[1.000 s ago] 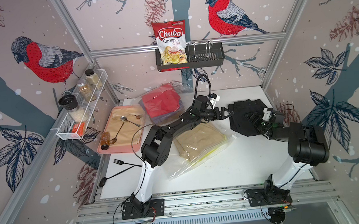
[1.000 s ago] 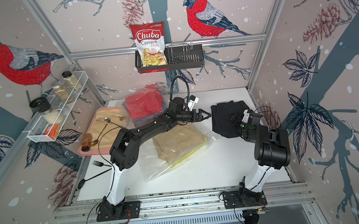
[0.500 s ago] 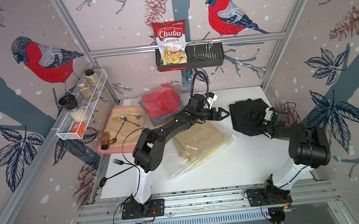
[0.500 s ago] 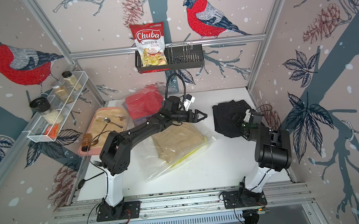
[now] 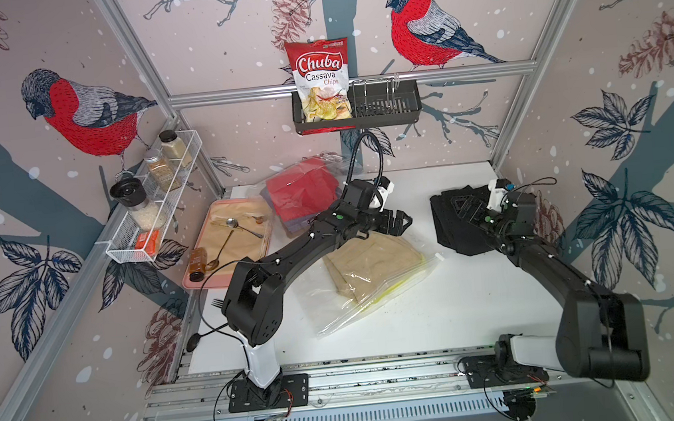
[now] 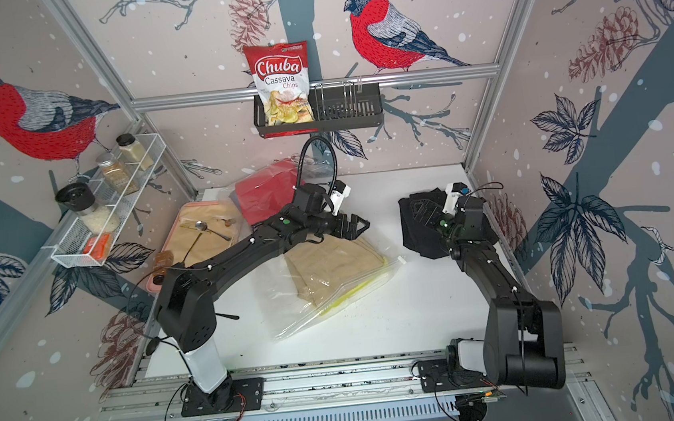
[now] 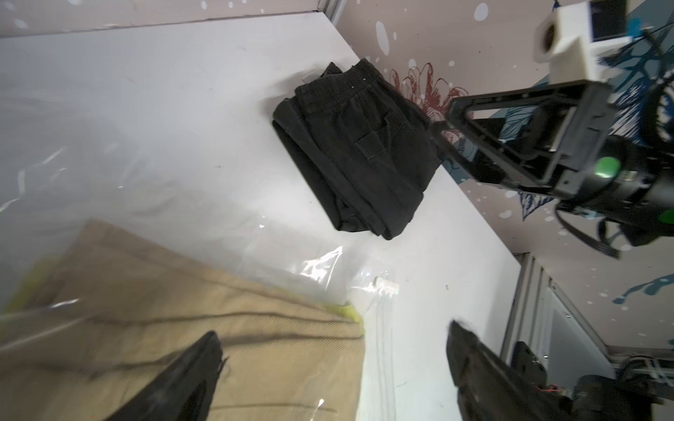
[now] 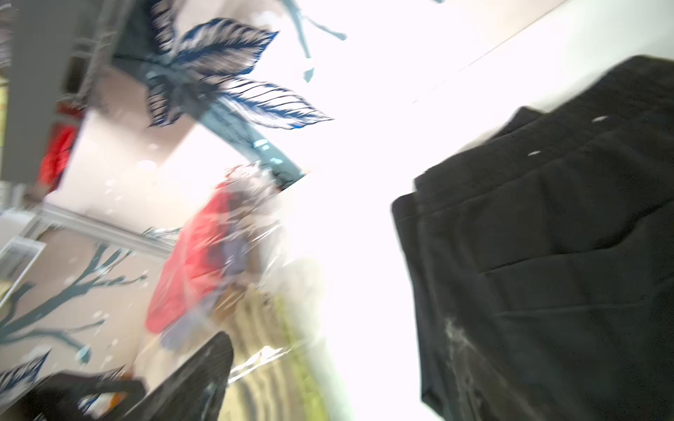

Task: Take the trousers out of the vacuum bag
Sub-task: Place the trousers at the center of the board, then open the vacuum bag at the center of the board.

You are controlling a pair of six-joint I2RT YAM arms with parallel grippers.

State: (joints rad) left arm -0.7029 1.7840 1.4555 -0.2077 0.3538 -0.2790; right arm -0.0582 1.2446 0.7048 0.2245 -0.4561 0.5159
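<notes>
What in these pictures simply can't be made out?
Yellow trousers: the left wrist view shows only an edge; tan trousers cover the rest inside the vacuum bag.
Red trousers: smeared by blur in the right wrist view, where glare whitens the table.
Right gripper: black against the black trousers in a top view, so contact cannot be told.
Left gripper: fingers cut off by the left wrist view's edge.
</notes>
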